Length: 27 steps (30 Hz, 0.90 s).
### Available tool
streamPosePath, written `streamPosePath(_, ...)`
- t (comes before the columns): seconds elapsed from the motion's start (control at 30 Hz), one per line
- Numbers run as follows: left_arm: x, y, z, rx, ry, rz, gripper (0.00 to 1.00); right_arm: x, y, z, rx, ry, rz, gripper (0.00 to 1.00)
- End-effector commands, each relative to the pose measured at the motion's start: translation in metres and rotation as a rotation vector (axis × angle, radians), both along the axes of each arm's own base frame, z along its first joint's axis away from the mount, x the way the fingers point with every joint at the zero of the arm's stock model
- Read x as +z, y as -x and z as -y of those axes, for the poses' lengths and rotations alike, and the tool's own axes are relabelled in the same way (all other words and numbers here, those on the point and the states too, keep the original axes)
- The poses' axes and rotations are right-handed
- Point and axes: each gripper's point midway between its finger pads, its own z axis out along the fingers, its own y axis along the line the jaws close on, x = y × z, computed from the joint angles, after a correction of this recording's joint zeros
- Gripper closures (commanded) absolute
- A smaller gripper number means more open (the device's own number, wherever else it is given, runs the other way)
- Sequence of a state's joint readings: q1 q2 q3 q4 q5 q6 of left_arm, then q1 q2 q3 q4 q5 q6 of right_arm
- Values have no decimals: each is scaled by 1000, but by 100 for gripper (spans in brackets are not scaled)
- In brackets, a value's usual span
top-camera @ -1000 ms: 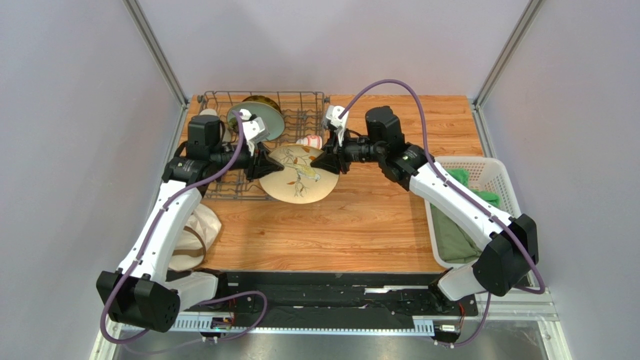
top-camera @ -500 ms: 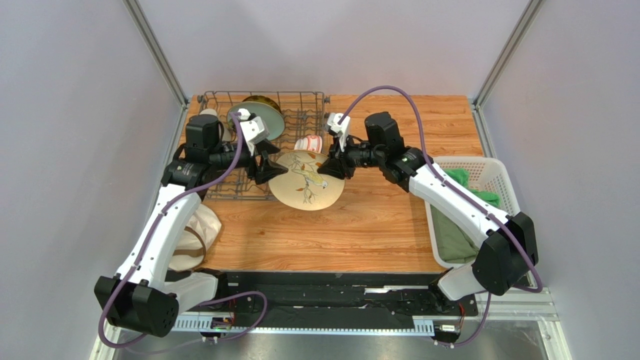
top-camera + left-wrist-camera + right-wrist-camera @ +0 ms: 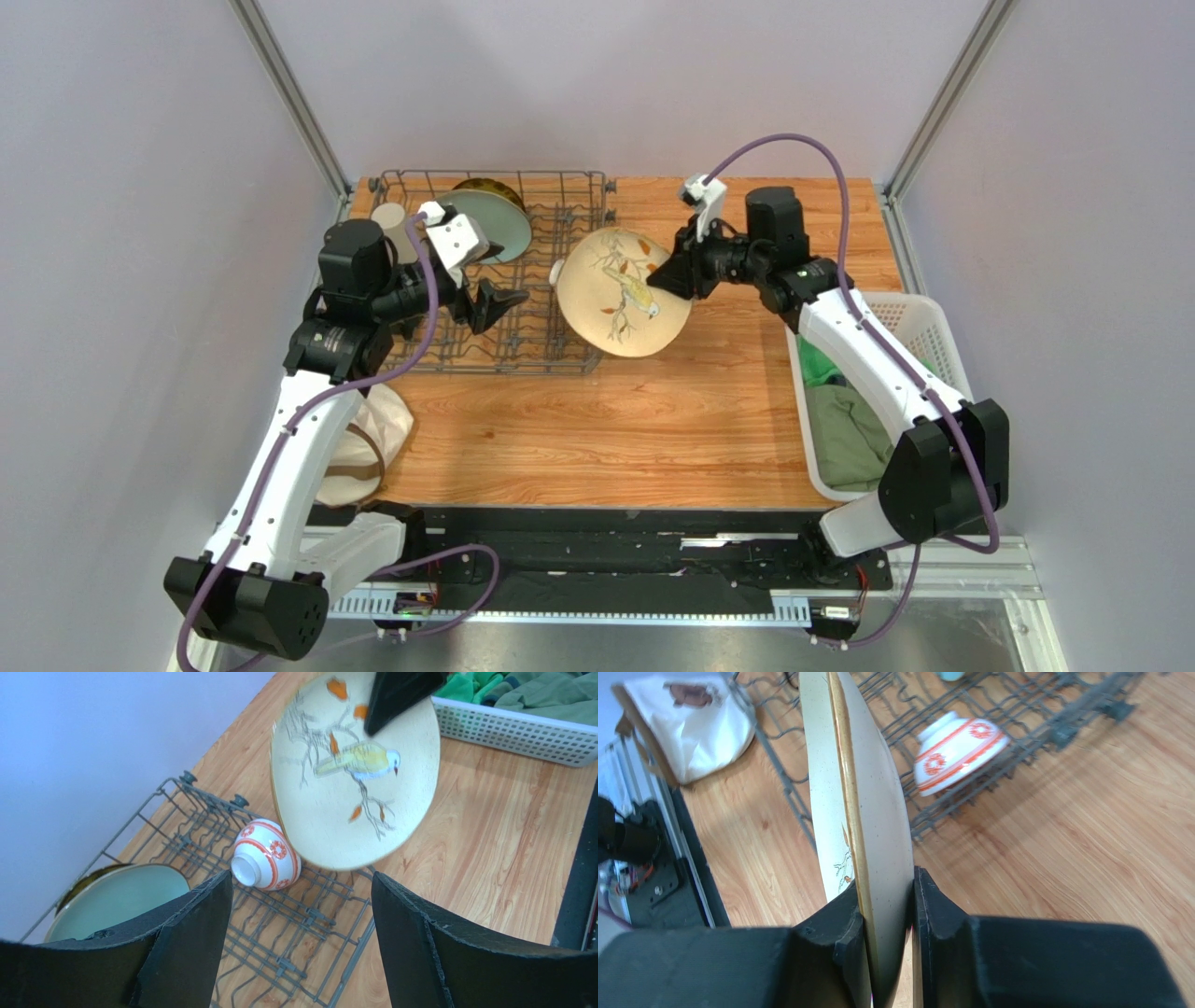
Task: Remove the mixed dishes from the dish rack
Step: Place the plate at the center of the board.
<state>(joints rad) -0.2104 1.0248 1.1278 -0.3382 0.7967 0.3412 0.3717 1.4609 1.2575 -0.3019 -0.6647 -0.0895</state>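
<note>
My left gripper (image 3: pixel 491 301) has let go and hangs open over the dish rack (image 3: pixel 540 346). My right gripper (image 3: pixel 678 276) alone now pinches the cream plate (image 3: pixel 617 290) by its rim, swung just right of the rack; setting it down comes next

1. cream round ceramic plate (image 3: pixel 622 291), painted bird and branch: held in the air, rim clamped between fingers (image 3: pixel 833 948) of right gripper (image 3: pixel 887 889).
2. small red-and-white bowl (image 3: pixel 265 863): tipped on its side in grey wire dish rack (image 3: pixel 547 336), just beyond spread fingers (image 3: pixel 189 938) of left gripper (image 3: pixel 300 882).
3. pale green plate (image 3: pixel 119 896): upright among rack prongs, left of those fingers; yellow-and-dark patterned plate (image 3: pixel 484 185) directly behind it.
</note>
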Motion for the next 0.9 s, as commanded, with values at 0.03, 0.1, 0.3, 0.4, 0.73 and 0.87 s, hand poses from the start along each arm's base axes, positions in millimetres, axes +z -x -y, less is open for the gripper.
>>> streamPosePath(0.03,-11,-10,-3,45,-2,-7,20,78,-51,23,-123,-216,103,100)
streamPosePath(0.1,-15,-12,-3,54,0,-18,20,78,-69,38,-184,-239,90,100)
streamPosePath(0.3,-26,-15,-3,62,-4,-39,20,59,-120,71,-340,-296,-4,100)
streamPosePath(0.4,-29,-18,-4,71,-3,-45,20,49,-145,86,-390,-325,-58,100)
streamPosePath(0.73,-42,-24,-1,67,-2,-81,20,6,-208,142,-501,-424,-204,100)
streamPosePath(0.87,-49,-26,-1,70,-2,-99,20,-11,-225,158,-526,-436,-238,100)
